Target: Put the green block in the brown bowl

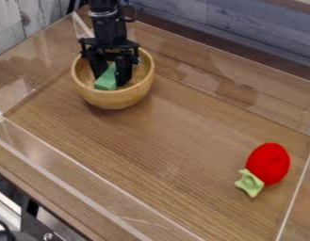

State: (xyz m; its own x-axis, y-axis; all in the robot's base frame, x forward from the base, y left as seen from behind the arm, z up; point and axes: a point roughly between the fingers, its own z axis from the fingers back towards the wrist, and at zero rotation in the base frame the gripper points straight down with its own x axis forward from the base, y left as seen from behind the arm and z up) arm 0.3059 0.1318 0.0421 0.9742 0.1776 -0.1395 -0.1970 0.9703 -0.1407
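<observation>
The brown bowl (135,89) stands at the back left of the wooden table. Inside it the green block (106,77) leans against the bowl's inner wall. My gripper (108,73) hangs straight down over the bowl with its dark fingers (125,68) closed on either side of the block. The gap between them is no wider than the block, so the gripper is closed, and I see a grip on the block. The fingertips dip just below the rim.
A red round toy (268,162) with a pale-green leafy stem (251,184) lies near the front right. Clear acrylic walls (19,71) ring the table. A grey plank wall runs along the back.
</observation>
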